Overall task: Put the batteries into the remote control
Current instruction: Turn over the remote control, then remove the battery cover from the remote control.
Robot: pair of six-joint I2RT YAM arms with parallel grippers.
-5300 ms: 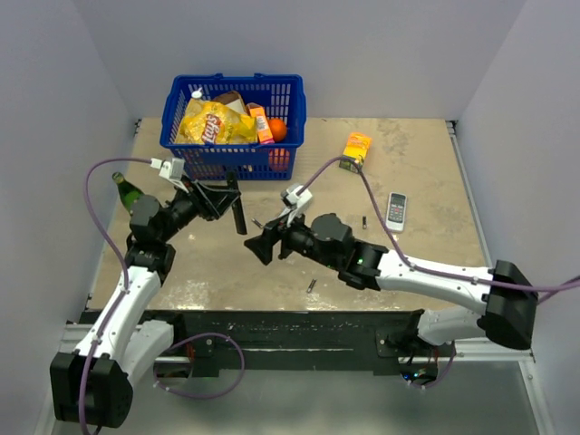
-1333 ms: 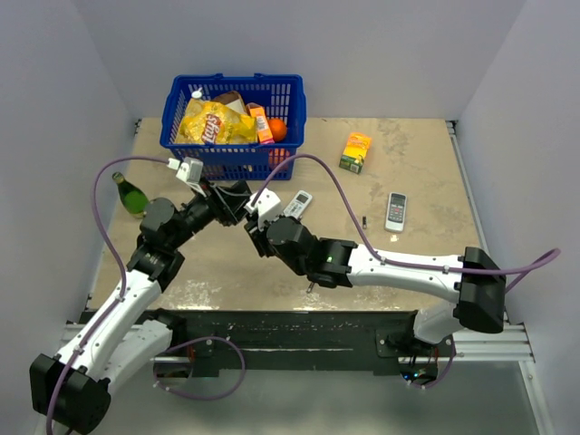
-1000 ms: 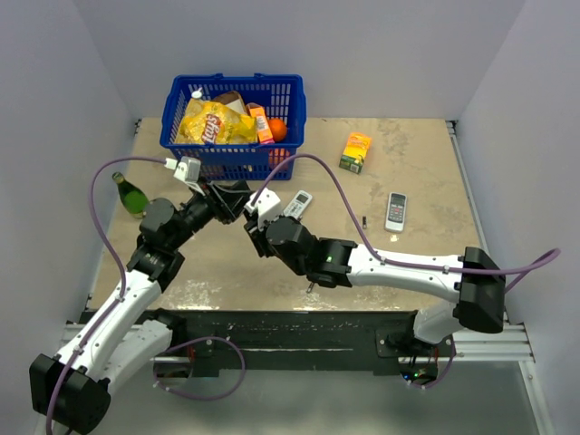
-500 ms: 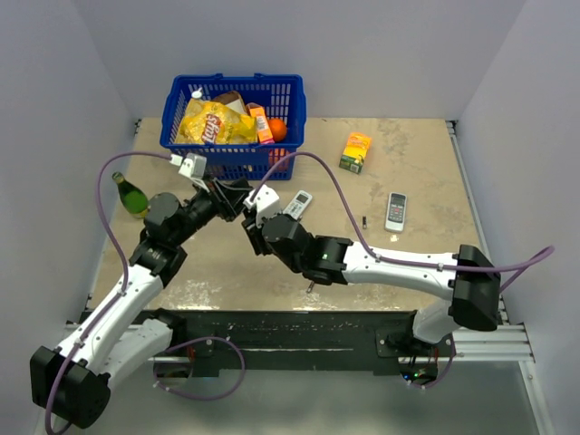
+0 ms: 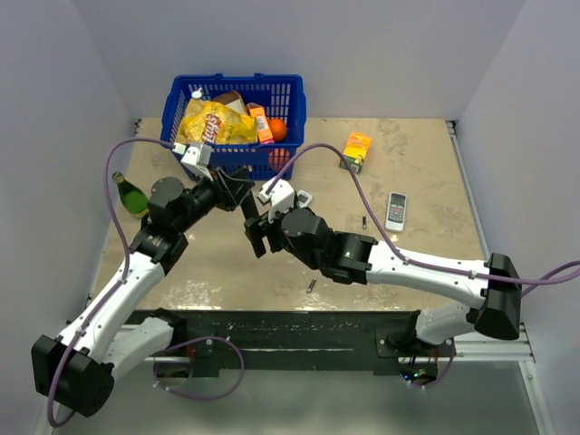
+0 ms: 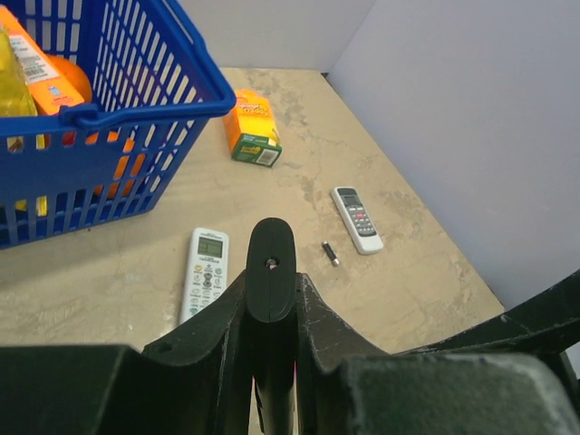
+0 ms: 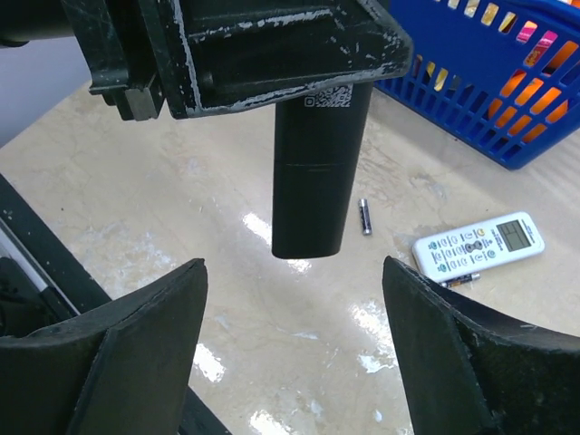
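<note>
The black remote control (image 7: 313, 181) hangs upright above the table, and my left gripper (image 6: 270, 308) is shut on its upper part. Seen from above, the left gripper (image 5: 237, 188) sits in front of the basket. My right gripper (image 7: 292, 272) stands open just below the remote's lower end, its fingers (image 7: 154, 326) wide apart and touching nothing; from above the right gripper (image 5: 258, 228) is right beside the left one. One battery (image 7: 364, 217) lies on the table under the remote. Two more batteries (image 5: 311, 285) (image 5: 364, 220) lie further right.
A blue basket (image 5: 234, 156) of groceries stands at the back. A white remote with a screen (image 6: 207, 272) lies beside the grippers, a white remote with grey buttons (image 5: 396, 210) to the right, an orange box (image 5: 356, 149) behind it, a green bottle (image 5: 130, 192) at the left.
The left gripper has closed on the remote control. The right gripper is open, as before, and has moved only a little.
</note>
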